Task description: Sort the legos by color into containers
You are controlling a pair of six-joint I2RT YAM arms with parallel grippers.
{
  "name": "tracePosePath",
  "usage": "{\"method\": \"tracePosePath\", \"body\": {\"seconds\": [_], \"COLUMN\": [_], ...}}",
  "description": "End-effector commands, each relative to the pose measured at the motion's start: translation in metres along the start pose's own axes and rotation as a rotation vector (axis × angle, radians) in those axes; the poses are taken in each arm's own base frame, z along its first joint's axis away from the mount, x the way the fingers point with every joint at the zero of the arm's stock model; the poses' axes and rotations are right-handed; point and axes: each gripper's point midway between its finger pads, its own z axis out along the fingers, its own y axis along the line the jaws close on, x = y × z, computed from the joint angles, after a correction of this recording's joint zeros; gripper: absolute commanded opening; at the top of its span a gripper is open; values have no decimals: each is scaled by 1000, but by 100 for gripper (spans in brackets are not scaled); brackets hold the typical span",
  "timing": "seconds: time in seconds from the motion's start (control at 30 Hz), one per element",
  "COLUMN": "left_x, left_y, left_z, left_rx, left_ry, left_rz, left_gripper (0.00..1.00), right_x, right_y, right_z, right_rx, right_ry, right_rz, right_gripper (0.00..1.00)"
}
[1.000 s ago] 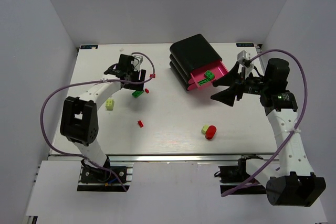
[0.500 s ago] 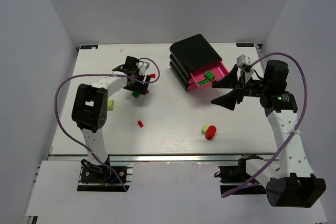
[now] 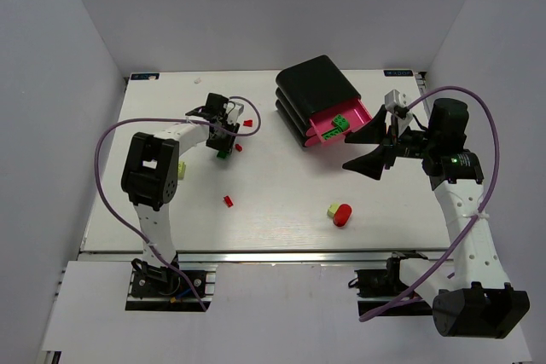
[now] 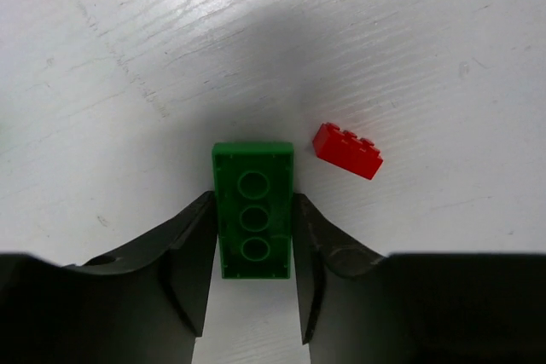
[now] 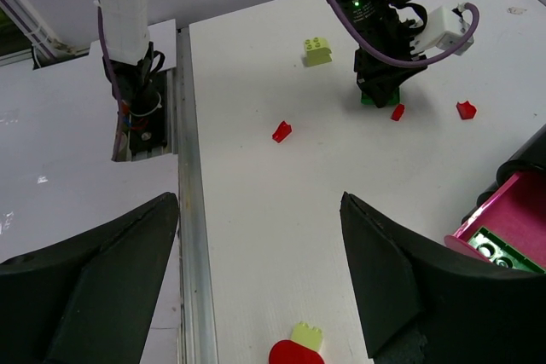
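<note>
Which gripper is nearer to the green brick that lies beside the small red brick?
Left. The left gripper has its fingers against both long sides of the green brick. The right gripper hangs open far across the table, beside the open pink drawer.

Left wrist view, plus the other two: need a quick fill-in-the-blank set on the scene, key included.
The left pincer grips the clamped brick, whose colour is ____.
The small brick lying apart beside it is ____.
Other green bricks lie in the open drawer, which is coloured ____.
The right pincer is ____, holding nothing.
Missing words: green; red; pink; open.
</note>
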Motion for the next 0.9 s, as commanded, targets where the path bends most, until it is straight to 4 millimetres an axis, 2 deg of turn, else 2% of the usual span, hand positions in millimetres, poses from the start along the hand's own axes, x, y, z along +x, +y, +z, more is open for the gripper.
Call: {"method": "tracePosePath", "body": {"seconds": [0.0,0.13,0.17,0.23,0.3,0.33,0.4,0.43,0.47,0.53,0.57,0.6,0.67,0.7,0.73,0.77,0.83,0.87], "left_x": [-9,-14,-16,-34,-53,-66,-92,-102,-110,-123,-127,-128,-142,-143,-147,-162,-168,-182], "left_y": [6,8,8,7,-11,-17,-47,-68,-86,-117,-130,-153,-181,-205,-218,-231,-262,-272], "left_z": [-6,-15,-18,-37,-59,-87,-119,-148,-161,-184,-190,-195,-202,-207,-208,-210,-212,-209], "left_rx": [-15,-26,-28,-24,18,46,169,270,327,451,487,538,593,630,649,656,681,672], "left_ry": [-28,-44,-50,-107,-183,-264,-405,-475,-509,-532,-535,-529,-536,-536,-536,-557,-558,-577], "left_rz": [-3,-2,-5,-11,-23,-28,-52,-31,-20,19,39,72,103,134,139,151,181,185], "left_gripper": [46,39,33,26,14,13,11,10,10,8,8,8,9,9,9,9,11,11], "right_x": [1,2,2,3,3,6,6,9,8,12,13,12,15,16,13,17,14,16], "right_y": [-1,-1,-2,-4,-10,-18,-28,-35,-39,-46,-49,-52,-63,-67,-74,-76,-84,-86], "right_z": [0,0,0,0,0,-1,-1,-2,-3,-3,-4,-4,-8,-10,-14,-15,-24,-25], "right_rx": [-5,-5,-4,10,38,84,132,161,179,208,226,242,318,346,400,418,476,484], "right_ry": [-4,-4,-3,0,4,14,18,26,25,31,31,30,35,32,25,26,13,13], "right_rz": [-22,-19,-22,-17,-14,0,25,34,38,55,57,51,43,50,21,27,21,24], "right_gripper": [82,81,81,81,79,78,64,56,34,3,0,0,0,0,0,0,0,0]}}
